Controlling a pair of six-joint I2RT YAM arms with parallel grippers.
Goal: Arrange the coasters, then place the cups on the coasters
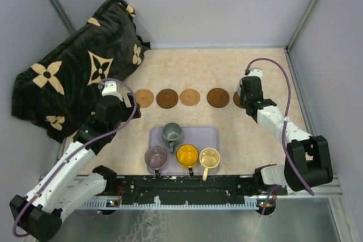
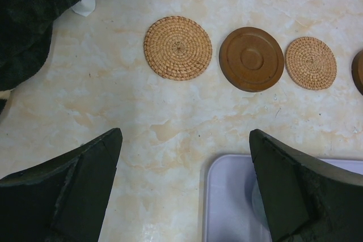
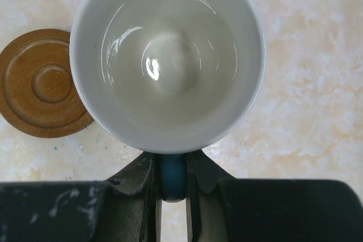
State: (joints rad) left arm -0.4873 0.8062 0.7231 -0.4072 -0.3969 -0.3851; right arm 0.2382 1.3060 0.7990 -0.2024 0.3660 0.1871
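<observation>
Right tool pinches blue cup by its handle, mouth up, handle pointing back at the tool (dark coaster just beside it); left tool spread above counter.

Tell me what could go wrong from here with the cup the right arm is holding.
1. The right jaws pinch the cup only by its thin handle, so it may swivel or slip.
2. The cup hides the end coaster from the right wrist view, so it may land off-centre or clip the neighbouring wooden coaster.
</observation>
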